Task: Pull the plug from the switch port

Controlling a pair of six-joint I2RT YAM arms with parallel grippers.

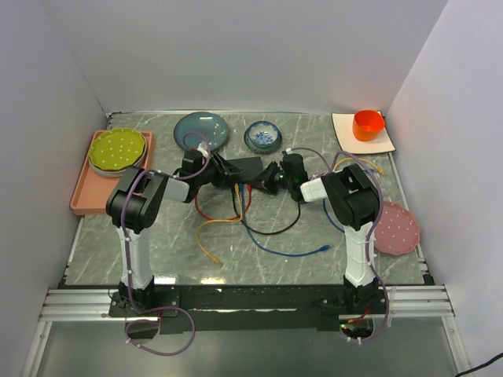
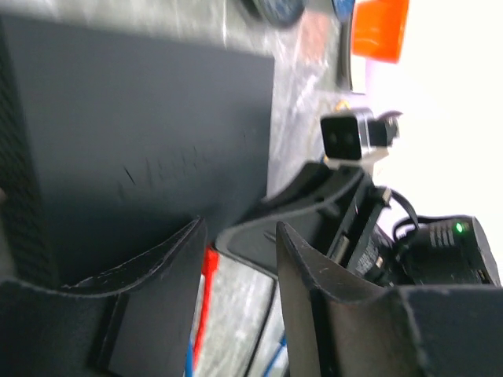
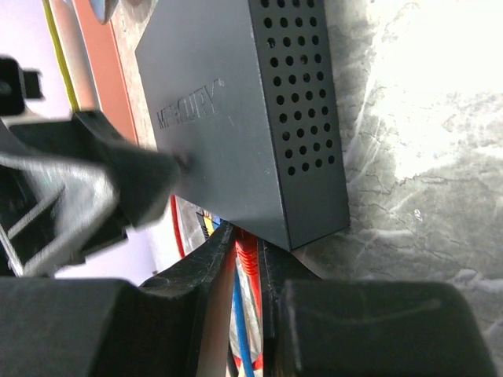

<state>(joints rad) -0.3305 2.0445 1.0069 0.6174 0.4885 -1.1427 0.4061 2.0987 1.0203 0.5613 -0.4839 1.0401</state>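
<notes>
The switch (image 1: 245,166) is a flat matte-black box in the middle of the table, seen large in the left wrist view (image 2: 141,133) and in the right wrist view (image 3: 236,118), where its perforated side shows. A red plug (image 3: 246,257) meets the switch's socket edge, and my right gripper (image 3: 245,234) is shut on it; from above the right gripper (image 1: 269,179) sits at the switch's right end. My left gripper (image 2: 240,236) stands open at the switch's left end (image 1: 226,169), one finger (image 2: 161,267) lying over the top face, only table and cables between its fingers.
Red (image 1: 206,214), yellow (image 1: 208,239), black (image 1: 271,230) and blue (image 1: 295,252) cables trail in front of the switch. Behind stand a teal plate (image 1: 202,129) and a blue bowl (image 1: 262,136). An orange cup (image 1: 368,124), a pink plate (image 1: 397,228) and a green plate (image 1: 118,149) sit at the sides.
</notes>
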